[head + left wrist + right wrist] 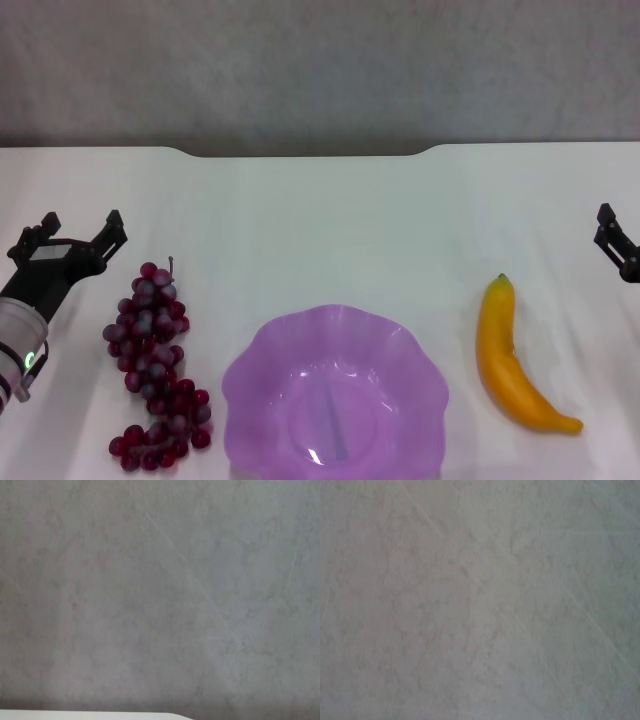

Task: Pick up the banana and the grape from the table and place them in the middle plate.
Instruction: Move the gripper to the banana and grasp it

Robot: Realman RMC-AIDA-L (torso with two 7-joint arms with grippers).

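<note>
The purple scalloped middle plate [260, 385] sits at the front centre of the white table [330, 220], and nothing lies in it. The dark red grape bunch [155, 370] lies left of the plate, its stem pointing away from me. The yellow banana [510, 360] lies right of the plate, green tip at the far end. My left gripper [80, 225] is open, just left of and a little beyond the grapes, holding nothing. My right gripper [612, 240] shows only partly at the right edge, beyond and right of the banana. Both wrist views show grey wall.
A grey wall [320, 70] stands behind the table. The table's far edge has a curved notch [305, 152]. A sliver of the table edge [85, 715] shows in the left wrist view.
</note>
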